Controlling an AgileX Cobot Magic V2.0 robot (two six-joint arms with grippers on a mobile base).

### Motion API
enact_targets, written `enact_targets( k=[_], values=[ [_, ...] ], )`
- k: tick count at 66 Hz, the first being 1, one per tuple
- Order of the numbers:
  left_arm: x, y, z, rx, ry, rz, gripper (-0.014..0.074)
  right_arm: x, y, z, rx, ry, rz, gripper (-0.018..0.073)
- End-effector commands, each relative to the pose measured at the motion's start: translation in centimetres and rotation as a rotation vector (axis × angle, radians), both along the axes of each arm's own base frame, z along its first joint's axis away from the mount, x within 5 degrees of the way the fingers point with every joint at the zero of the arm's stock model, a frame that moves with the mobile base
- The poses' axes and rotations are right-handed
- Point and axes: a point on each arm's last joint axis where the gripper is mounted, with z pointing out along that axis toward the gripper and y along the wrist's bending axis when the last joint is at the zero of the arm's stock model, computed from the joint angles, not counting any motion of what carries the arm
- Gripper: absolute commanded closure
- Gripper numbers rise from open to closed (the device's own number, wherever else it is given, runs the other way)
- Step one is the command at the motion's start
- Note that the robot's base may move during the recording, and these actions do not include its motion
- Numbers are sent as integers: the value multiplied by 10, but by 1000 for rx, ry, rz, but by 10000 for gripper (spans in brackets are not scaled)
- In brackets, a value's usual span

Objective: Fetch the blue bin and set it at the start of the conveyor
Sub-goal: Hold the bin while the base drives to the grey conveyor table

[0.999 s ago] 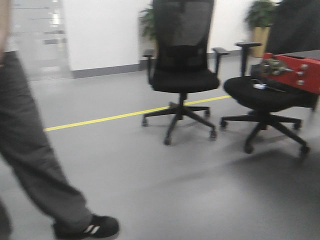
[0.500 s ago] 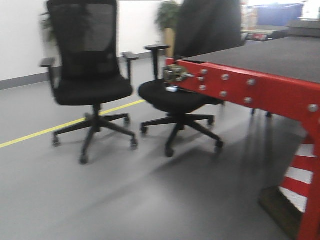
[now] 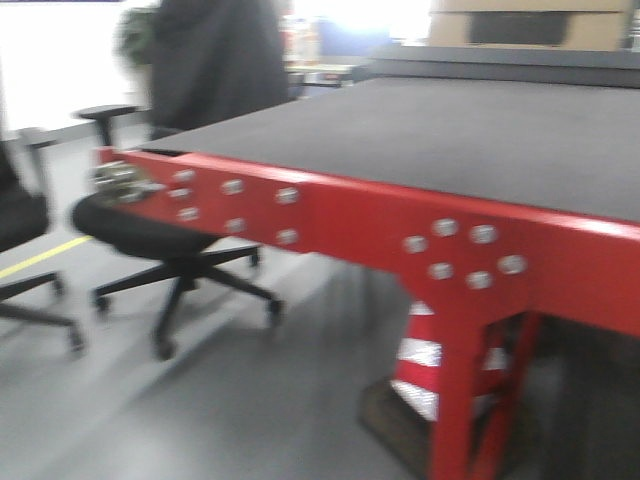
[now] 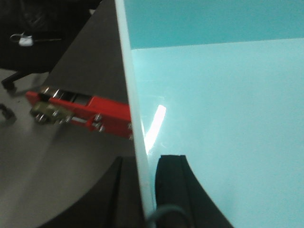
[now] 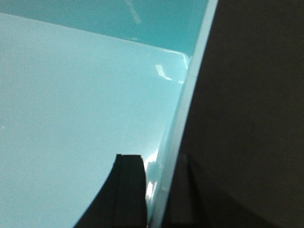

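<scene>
Wide black belt (image 3: pixel 450 130), red edge (image 3: pixel 350 215), left claw (image 4: pixel 145 166), right claw (image 5: pixel 161 161) each pinching blue bin (image 4: pixel 228 118) rim, chair (image 3: pixel 150 235) nearby

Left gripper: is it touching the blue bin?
Touching. Left wrist view shows the left gripper clamping the blue bin, one finger pressed on each side of its wall.

The front camera faced the nearby conveyor start (image 3: pixel 450 130) at 12 o'clock, while both wrist cameras peered closely along opposite rims of the blue bin (image 4: pixel 213 95), glimpsing that same belt.
</scene>
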Motion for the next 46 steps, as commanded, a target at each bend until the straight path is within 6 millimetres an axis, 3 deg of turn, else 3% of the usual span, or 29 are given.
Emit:
enact_targets(
  k=[1, 46],
  values=[
    [-1, 3, 9, 34, -83, 2, 708, -4, 1, 7, -3, -52, 19, 713],
    [0, 7, 11, 78, -109, 27, 708, -4, 1, 7, -3, -52, 19, 713]
  ],
)
